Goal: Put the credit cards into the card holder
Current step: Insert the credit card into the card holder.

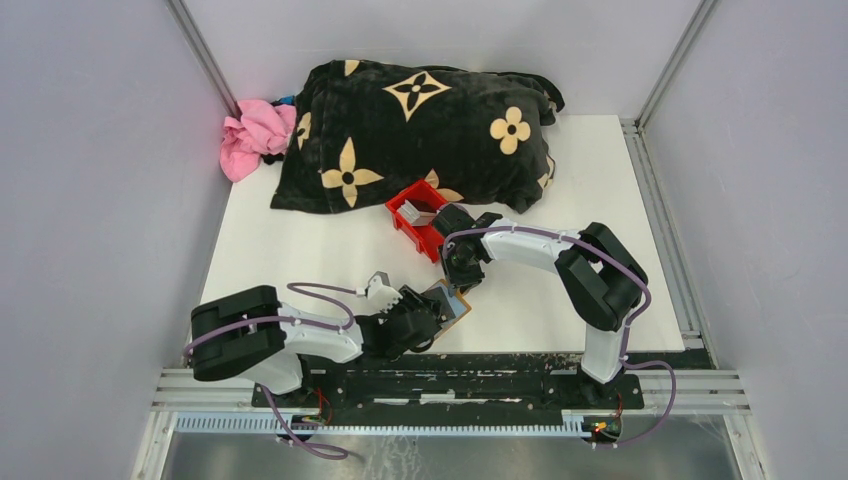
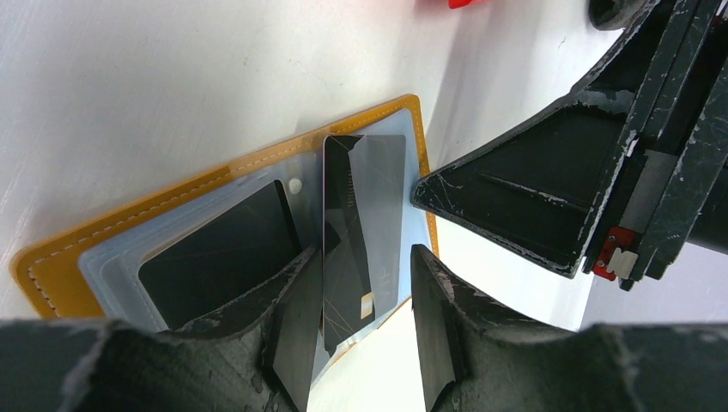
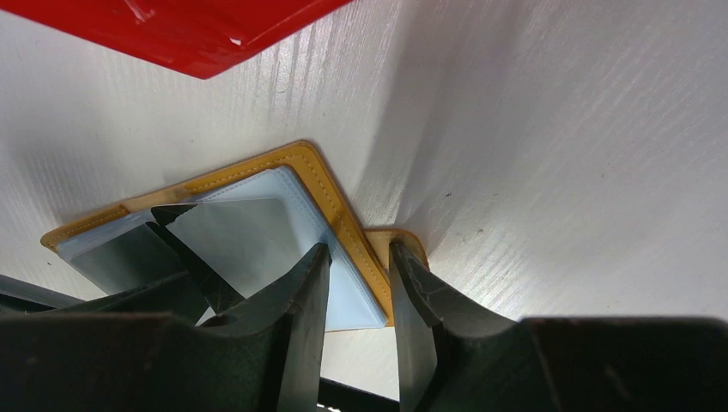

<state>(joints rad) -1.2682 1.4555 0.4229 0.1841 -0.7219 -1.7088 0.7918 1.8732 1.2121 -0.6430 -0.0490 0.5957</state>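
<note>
The tan card holder (image 1: 455, 303) lies open on the white table, clear pockets up. In the left wrist view the holder (image 2: 129, 232) has one dark card (image 2: 219, 253) in a pocket. A second grey card (image 2: 365, 197) with a gold chip sits partly in the neighbouring pocket. My left gripper (image 2: 365, 253) is open, its fingers either side of that card's near end. My right gripper (image 3: 360, 249) is open a little, its tips straddling the holder's stitched edge (image 3: 339, 215) and touching it. More cards (image 1: 420, 211) lie in the red bin (image 1: 403, 226).
The red bin (image 3: 197, 34) stands just behind the holder. A black blanket with tan flowers (image 1: 420, 130) and a pink cloth (image 1: 255, 135) fill the back of the table. The two grippers (image 1: 437, 310) (image 1: 462, 280) are close together near the front edge.
</note>
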